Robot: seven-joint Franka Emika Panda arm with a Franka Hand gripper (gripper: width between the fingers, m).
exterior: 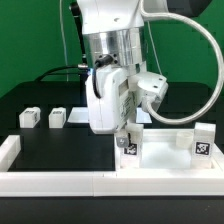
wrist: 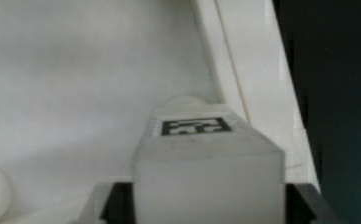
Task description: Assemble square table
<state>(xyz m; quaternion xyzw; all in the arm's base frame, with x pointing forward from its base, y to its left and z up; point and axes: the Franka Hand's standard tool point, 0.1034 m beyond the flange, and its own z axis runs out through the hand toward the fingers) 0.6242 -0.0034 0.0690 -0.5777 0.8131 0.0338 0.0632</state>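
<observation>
**Leg block gripped above the slab**

Both views show the two-finger gripper [wrist: 203, 203] partly closed on a small white tagged leg block [wrist: 198, 165]. The exterior view places it over the thick white square plastic slab [exterior: 168, 140], at that view's near right.

table [exterior: 60, 145]: leg block [exterior: 30, 117] and second leg block [exterior: 57, 117] side by side toward the exterior view's left, well apart from the square table slab [exterior: 168, 140] at the right. slab lies just behind the front border wall [exterior: 60, 183]. third leg block [wrist: 198, 160] sits in the gripper [wrist: 203, 205], over the slab's left edge.
</observation>
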